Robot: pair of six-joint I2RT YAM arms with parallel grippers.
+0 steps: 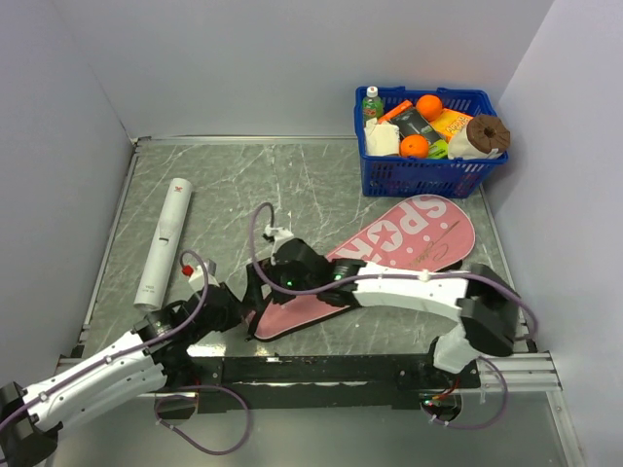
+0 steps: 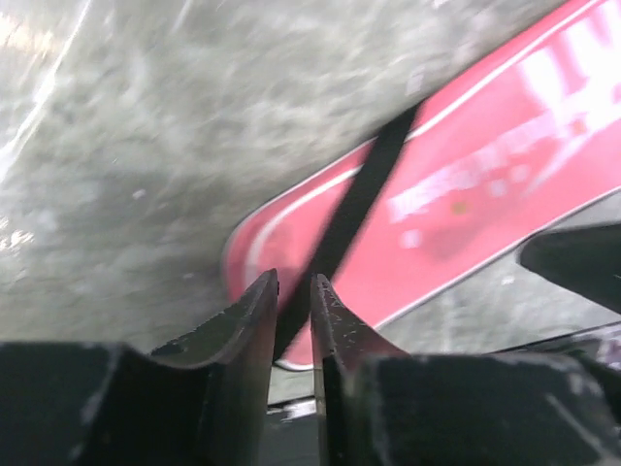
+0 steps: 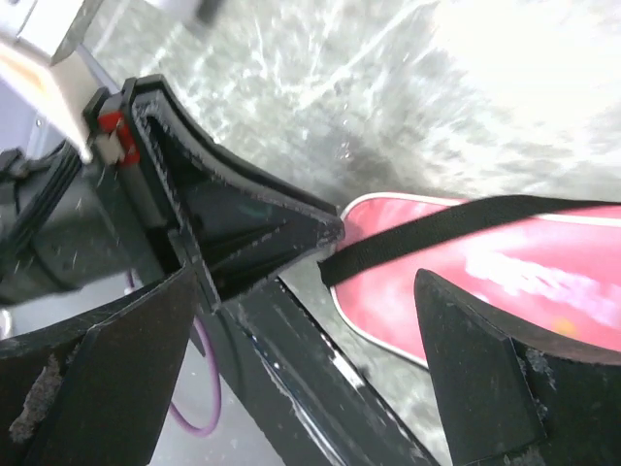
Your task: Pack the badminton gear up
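Beyond the fingers [image 2: 243,330] of the narrow left claw [image 2: 293,291], the black strap [image 2: 359,194] could slip out, as the wide right claw [image 3: 306,282] holds nothing of the pink bag [image 1: 414,248].

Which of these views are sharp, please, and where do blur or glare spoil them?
Top external: sharp and evenly lit, pink bag lettering legible. Left wrist: blurred throughout, the bag's print smeared, black strap soft-edged. Right wrist: glare bleaches the table at upper right; bag print blurred.

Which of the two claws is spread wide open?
The right gripper: its fingers stand far apart, while the left gripper is only slightly open.
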